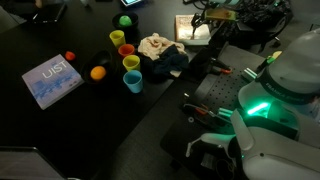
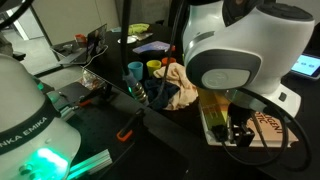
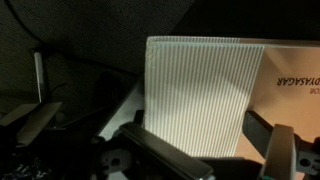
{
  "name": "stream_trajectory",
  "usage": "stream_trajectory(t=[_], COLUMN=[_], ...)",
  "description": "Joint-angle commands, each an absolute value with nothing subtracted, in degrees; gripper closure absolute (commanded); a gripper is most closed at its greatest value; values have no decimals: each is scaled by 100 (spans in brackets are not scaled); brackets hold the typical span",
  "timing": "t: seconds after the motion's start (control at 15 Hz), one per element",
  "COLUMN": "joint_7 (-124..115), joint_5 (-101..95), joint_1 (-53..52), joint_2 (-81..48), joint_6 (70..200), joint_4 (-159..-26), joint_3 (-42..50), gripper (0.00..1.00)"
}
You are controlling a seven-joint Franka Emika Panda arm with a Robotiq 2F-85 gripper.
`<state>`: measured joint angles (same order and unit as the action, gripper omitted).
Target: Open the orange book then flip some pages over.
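Observation:
The orange book (image 1: 193, 30) lies at the far edge of the dark table; it also shows in an exterior view (image 2: 272, 124). In the wrist view its orange cover with dark text (image 3: 285, 80) is at the right, and a pale, finely striped face (image 3: 195, 90) fills the middle. I cannot tell if that face is the pages. My gripper (image 3: 195, 140) hangs just over the book with its fingers spread either side of the striped part. It shows in both exterior views (image 1: 205, 20) (image 2: 237, 132). It is open and holds nothing.
A larger blue book (image 1: 52, 80) lies at the left. Several coloured cups (image 1: 130, 62), an orange ball (image 1: 97, 72) and a crumpled cloth (image 1: 160, 50) sit mid-table, the cloth close beside the orange book. The robot base (image 1: 270, 100) fills the right.

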<state>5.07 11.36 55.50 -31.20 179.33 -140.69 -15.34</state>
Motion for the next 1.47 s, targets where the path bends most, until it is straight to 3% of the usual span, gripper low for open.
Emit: stream_trajectory(t=[0.0,0.87,1.4], joint_7=[466,998,686], joint_5=[1020,2119,1306], joint_1=[5448,5211,3127], joint_2=[-2846,-1925,-1257], joint_6=[17656,16492,16070], joint_4=[-14072,-13987,-13879], joint_3=[-1480,-1714,-520], gripper=[0,0,0])
